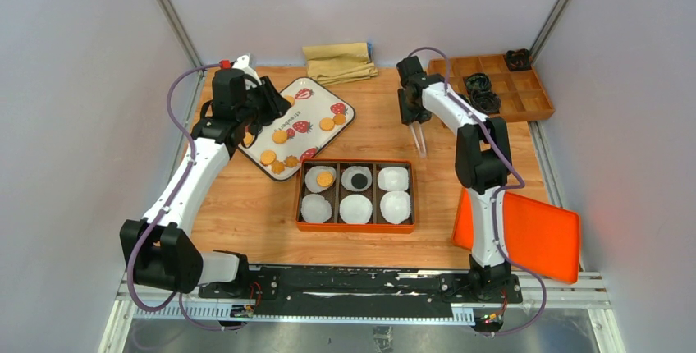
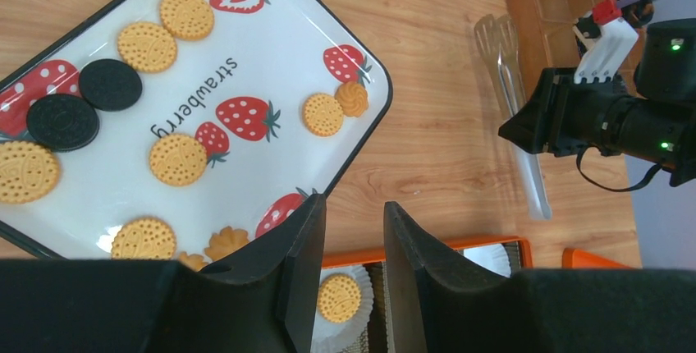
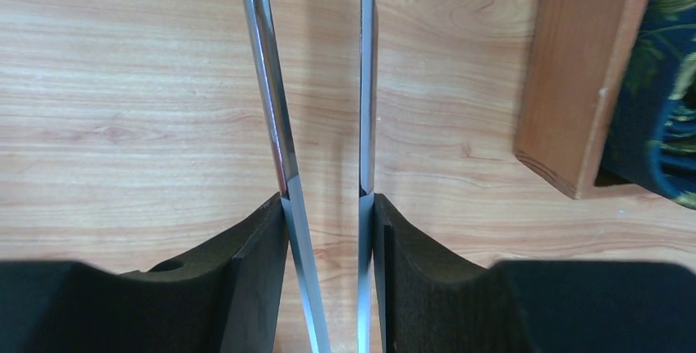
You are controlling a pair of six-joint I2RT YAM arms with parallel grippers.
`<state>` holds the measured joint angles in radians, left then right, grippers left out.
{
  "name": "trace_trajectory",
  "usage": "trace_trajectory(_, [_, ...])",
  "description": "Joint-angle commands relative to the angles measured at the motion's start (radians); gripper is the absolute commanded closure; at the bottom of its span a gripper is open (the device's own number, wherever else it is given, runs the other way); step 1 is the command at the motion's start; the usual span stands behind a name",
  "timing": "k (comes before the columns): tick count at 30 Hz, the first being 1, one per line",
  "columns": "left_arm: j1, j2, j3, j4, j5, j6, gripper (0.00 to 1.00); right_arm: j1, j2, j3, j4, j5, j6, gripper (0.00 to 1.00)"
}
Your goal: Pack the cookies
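Two of the cookies [image 1: 325,179] lie in the orange six-compartment box [image 1: 355,227], each in a white paper cup [image 1: 355,209]: a golden one in the far left compartment and a black one [image 1: 359,181] in the far middle compartment. The other four cups hold nothing. All the other cookies are spread on the strawberry-printed tray [image 2: 279,41] just beyond the box's left end, mostly golden rounds, with two black ones [image 2: 110,84] touching side by side and a few small scalloped ones [image 2: 353,98]. Over that tray hang the left jaws, parted a moderate way with nothing between them. Further right, the right jaws are clamped on the two arms of metal tongs [image 3: 271,107], pressing them toward each other though a gap remains; the tongs point toward the far edge, over the bare wooden worktop [image 1: 246,205] just beyond the box's right end. A wooden compartment organiser [image 1: 533,94] sits at the far right corner, a folded tan cloth [image 1: 338,61] at the far edge, and a flat orange piece [image 1: 533,234] lies by the right arm's base.
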<state>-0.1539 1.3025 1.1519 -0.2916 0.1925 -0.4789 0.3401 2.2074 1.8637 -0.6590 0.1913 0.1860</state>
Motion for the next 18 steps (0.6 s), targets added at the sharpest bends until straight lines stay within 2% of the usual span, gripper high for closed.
trace_trajectory(1, [-0.006,-0.015,0.031,0.017,0.021,0.007,0.62,0.016,-0.077,0.051,-0.074,0.031,-0.024,0.56])
trace_trajectory(9, [-0.006,-0.016,0.035,0.024,0.047,-0.004,0.62,0.02,-0.138,0.052,-0.09,0.006,-0.014,0.51])
trace_trajectory(13, [-0.006,-0.015,0.035,0.034,0.071,-0.016,0.61,0.02,-0.11,0.126,-0.162,-0.001,-0.012,0.45])
trace_trajectory(18, [-0.006,-0.018,0.035,0.034,0.077,-0.018,0.61,0.02,-0.064,0.192,-0.228,0.015,-0.014,0.45])
